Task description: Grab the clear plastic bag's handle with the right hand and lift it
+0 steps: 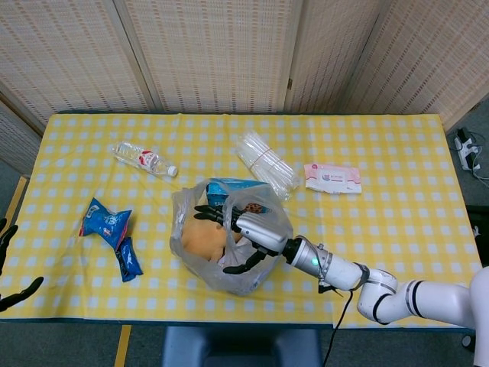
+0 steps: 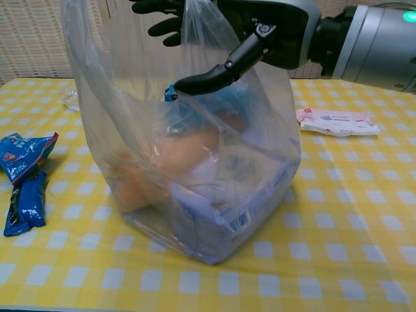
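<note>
Fingers (image 2: 153, 8) of right hand (image 1: 243, 229) spread apart over the bag (image 2: 195, 143) mouth, holding nothing. Bag sits frame centre on counter (image 1: 382, 145). Film soft, slippery, load hefty; pinch bunched handle.

A desk (image 1: 397, 145) covered with a yellow-and-white checked cloth carries everything. Near its front middle a clear plastic bag (image 1: 229, 243) is stood upright on the cloth, with an orange item, a blue box and a white packet seen through its wall. To the left of the bag, two blue snack packets (image 1: 113, 234) are laid close together. Behind the bag and to its left, a small water bottle (image 1: 143, 159) is laid on its side. Just behind the bag to its right, a bundle of clear plastic (image 1: 264, 163) is laid, and further right a pink-and-white wipes pack (image 1: 331, 177) lies flat.
</note>
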`<state>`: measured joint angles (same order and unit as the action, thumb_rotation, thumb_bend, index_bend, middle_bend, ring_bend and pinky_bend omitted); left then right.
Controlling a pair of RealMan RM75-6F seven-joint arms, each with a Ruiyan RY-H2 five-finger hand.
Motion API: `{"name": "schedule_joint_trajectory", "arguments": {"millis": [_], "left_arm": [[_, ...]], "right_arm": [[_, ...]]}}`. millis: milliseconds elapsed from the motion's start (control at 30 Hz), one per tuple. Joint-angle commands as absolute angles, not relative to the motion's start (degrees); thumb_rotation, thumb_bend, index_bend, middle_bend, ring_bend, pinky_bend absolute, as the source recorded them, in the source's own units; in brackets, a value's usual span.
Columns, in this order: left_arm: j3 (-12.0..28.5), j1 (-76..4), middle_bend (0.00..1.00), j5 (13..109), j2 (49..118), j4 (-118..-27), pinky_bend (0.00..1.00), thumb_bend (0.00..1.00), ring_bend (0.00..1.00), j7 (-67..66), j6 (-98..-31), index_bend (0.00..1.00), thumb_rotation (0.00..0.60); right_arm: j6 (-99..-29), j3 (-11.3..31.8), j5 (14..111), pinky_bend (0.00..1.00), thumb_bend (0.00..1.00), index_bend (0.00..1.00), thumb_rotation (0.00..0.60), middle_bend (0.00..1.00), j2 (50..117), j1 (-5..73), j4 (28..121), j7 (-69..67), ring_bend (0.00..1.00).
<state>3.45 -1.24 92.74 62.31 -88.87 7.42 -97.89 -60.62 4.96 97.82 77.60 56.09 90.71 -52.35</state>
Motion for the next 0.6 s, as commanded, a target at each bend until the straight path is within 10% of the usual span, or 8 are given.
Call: {"name": "schedule_joint_trajectory", "arguments": {"millis": [33,600], "left_arm": [[3.4,-1.3,0.03,92.9,62.3,-88.8,0.0,0.19,0.03,7.6,-97.8,0.0,0.6],[3.7,-1.3,0.03,92.4,62.1,-88.7,0.0,0.19,0.03,8.2,-97.7,0.0,0.6]], "right_arm": [[-61.1,5.2,97.5,0.0,0.25,0.0,0.6,0.0,78.9,56.3,89.3,-53.1,0.06],[-62.3,5.6,98.7,0.0,0.24,0.0,0.6,0.0,83.7,58.7,81.6,-58.6,0.06]]}}
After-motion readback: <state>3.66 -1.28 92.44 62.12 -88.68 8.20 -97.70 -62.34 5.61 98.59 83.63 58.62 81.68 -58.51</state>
